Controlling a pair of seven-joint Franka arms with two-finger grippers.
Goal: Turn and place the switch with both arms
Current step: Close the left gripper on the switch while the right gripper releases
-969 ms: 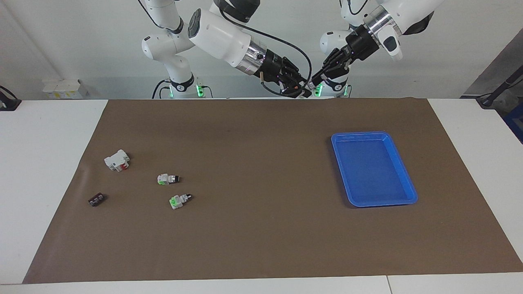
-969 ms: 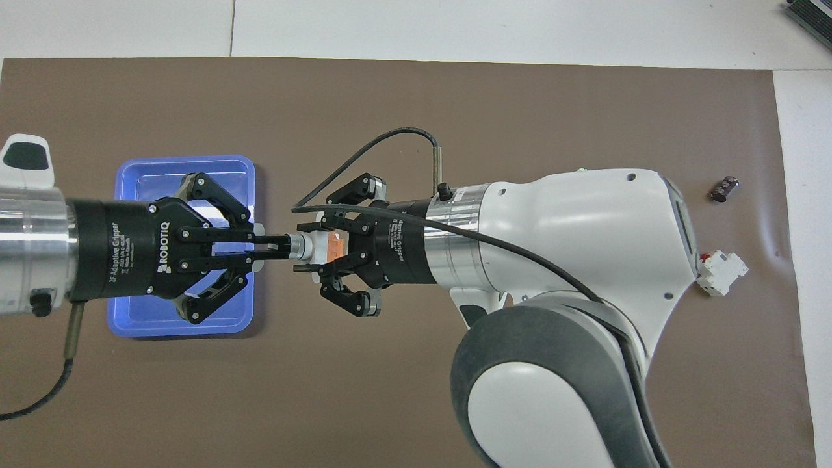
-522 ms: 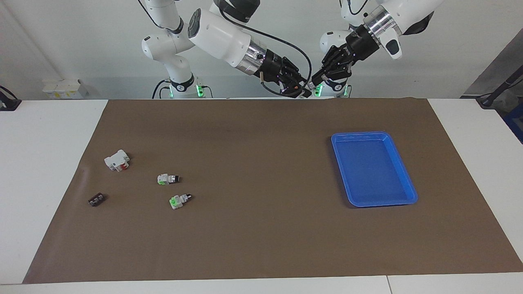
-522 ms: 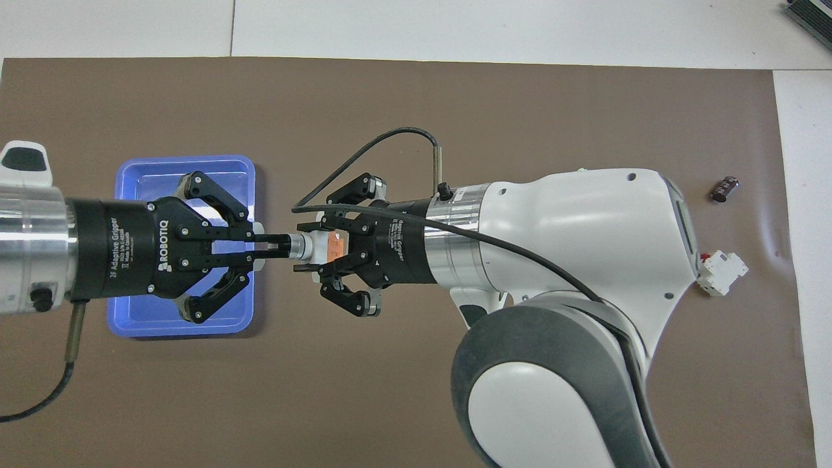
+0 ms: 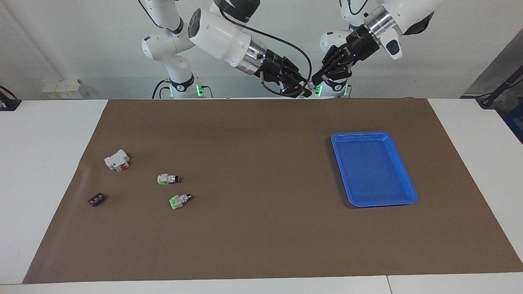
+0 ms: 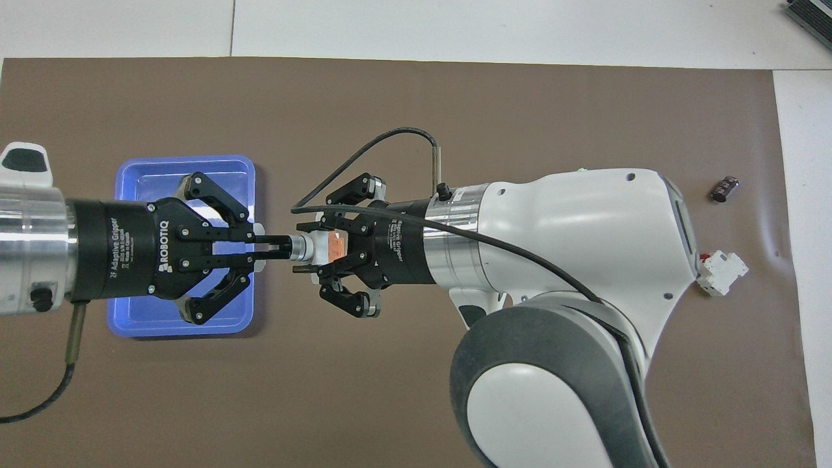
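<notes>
I see the small white-grey push-button switch with the orange block on its body (image 6: pixel 323 247) up in the air, lying level between the two black two-finger grippers. Its black-and-silver knob end points toward the left gripper (image 6: pixel 281 244), whose fingertips pinch it; its orange body sits between the right gripper's (image 6: pixel 311 248) fingers.

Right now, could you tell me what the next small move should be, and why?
Probably the right gripper opens its fingers: the left gripper pinches the knob end of the switch in the air and can carry it to the blue tray.
</notes>
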